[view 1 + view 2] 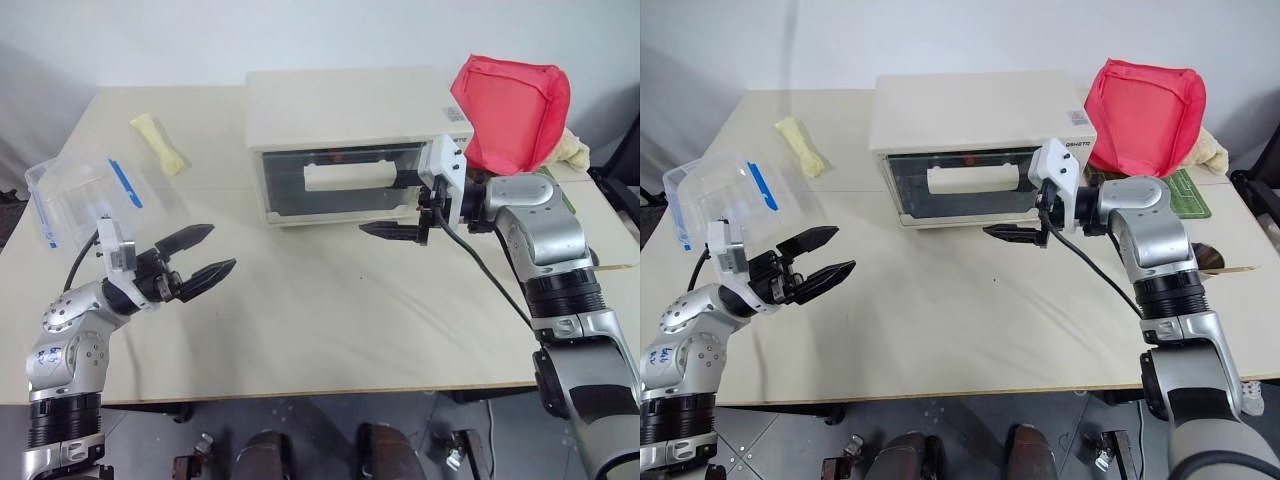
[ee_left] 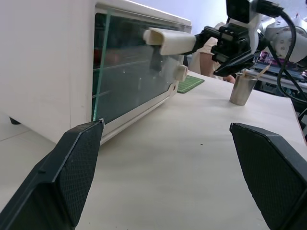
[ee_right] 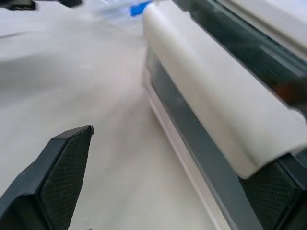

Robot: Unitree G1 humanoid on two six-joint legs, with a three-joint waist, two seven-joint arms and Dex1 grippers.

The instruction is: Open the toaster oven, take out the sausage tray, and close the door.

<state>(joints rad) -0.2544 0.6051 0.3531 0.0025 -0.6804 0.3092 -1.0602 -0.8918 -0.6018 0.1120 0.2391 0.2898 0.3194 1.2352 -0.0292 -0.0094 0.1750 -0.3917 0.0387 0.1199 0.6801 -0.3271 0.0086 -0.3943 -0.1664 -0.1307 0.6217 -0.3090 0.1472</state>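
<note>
Cream-white and smooth, the table (image 1: pixel 330 330) carries a boxy oven (image 1: pixel 345 110) near its far edge, its matte shell the same pale tone. Its door (image 1: pixel 940 195) is partly open: a dark glass pane in a cream frame, crossed by a wide rounded bar handle (image 1: pixel 975 179). Behind the glass a faint reddish shape shows, too dim to name, so the tray cannot be made out. The right gripper (image 1: pixel 408 205) reaches in from the side at the handle's right end, its black, wedge-shaped fingers spread wide; one textured pad (image 3: pixel 268 191) sits just under the bar's end, the other well off it, nothing clamped. The left gripper (image 1: pixel 195 255) hovers over bare table, well apart from the oven, fingers released and empty. A clear plastic box (image 1: pixel 85 190) with blue clips lies beside it, a crumpled yellow cloth (image 1: pixel 160 143) farther back, and a red fabric bag (image 1: pixel 510 110) stands just right of the oven.
</note>
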